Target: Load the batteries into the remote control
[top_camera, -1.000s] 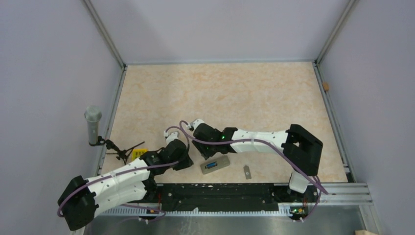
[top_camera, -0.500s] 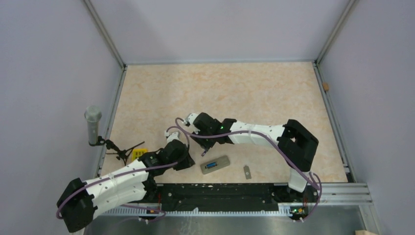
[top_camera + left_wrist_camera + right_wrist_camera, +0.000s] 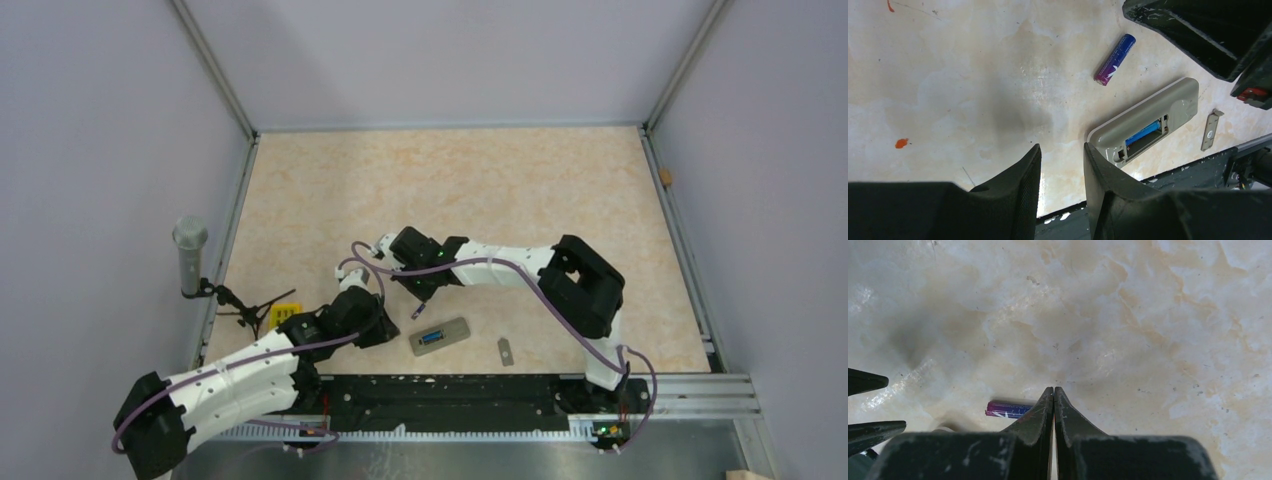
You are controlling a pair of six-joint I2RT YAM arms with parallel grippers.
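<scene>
Compartment in the grey back of the remote control [image 3: 1160,106] stands open and holds one blue battery [image 3: 1143,134]; whether the space beside it is filled cannot be told. The remote lies face down and tilted at the lower centre of the overhead view, near the bottom edge of the table [image 3: 450,190]. The second battery [image 3: 1115,60], blue with a reddish-purple end, lies loose on the surface at the upper right of the left wrist view, close to the remote but apart from it. A small grey cover [image 3: 1210,131] lies to the right of the remote, not touching it.

The surface is beige and marbled, with an orange mark [image 3: 901,143] at the left of the left wrist view. Pale lilac walls [image 3: 450,60] enclose it. A yellow block [image 3: 283,316] sits at the lower left of the overhead view.

The right gripper [image 3: 1053,395] is clenched and empty, with the loose battery at its lower left. The left gripper [image 3: 1060,150] is released, with nothing between its fingers.
</scene>
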